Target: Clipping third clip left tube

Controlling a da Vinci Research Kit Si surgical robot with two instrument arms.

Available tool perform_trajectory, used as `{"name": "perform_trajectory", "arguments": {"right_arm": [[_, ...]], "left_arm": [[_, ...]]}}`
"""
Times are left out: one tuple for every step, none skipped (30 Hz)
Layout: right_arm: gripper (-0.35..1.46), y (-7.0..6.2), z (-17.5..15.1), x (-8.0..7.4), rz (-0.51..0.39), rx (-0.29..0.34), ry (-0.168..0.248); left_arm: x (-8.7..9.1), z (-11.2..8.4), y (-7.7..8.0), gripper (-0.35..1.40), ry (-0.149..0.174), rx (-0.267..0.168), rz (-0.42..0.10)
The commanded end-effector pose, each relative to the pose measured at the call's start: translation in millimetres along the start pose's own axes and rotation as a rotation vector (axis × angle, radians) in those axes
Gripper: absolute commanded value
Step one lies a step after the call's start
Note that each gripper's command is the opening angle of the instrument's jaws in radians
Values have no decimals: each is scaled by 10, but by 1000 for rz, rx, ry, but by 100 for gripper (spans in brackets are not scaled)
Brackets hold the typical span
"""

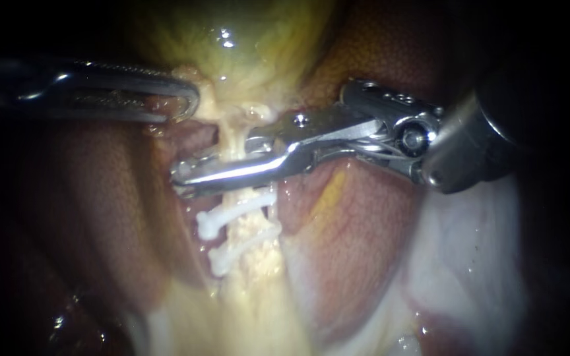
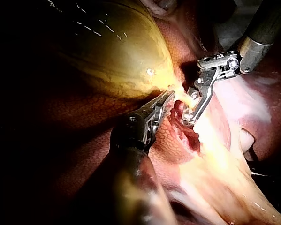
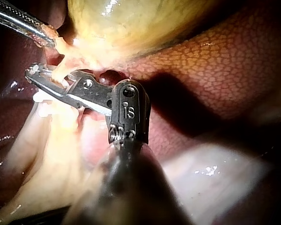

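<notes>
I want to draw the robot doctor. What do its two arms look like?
Both are thin dark-grey tubes with shiny silver metal ends. The left instrument has a long slim pincer with a slot. The right instrument has a chunky hinge with round pins.

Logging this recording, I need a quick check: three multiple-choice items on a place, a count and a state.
1. The slender metal right instrument has its tip: A on the yellow-green gallbladder; B across the pale yellowish tube, above the white plastic clips; C below both clips.
2. Clips on the tube: A one; B two; C four.
3. The slender metal left instrument has its jaws: A open, empty; B shut on pale tissue by the gallbladder's neck; C hidden.
Answers: B, it crosses the tube just above the clips; B, two show; B, both jaws pinch tissue.
</notes>
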Motion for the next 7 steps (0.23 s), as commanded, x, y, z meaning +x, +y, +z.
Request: {"name": "perform_trajectory", "arguments": {"right_arm": [[-35,0,0,0,0,3,-1],[-35,0,0,0,0,3,-1],[-35,0,0,0,0,4,-2],[-35,0,0,0,0,4,-2],[-35,0,0,0,0,4,-2],[-35,0,0,0,0,5,-2],[-35,0,0,0,0,5,-2]], "left_arm": [[0,0,0,-35,0,0,0],[0,0,1,-35,0,0,0],[0,0,1,-35,0,0,0],[0,0,1,-35,0,0,0],[0,0,1,-35,0,0,0],[0,0,1,-35,0,0,0],[0,0,1,-35,0,0,0]]}}
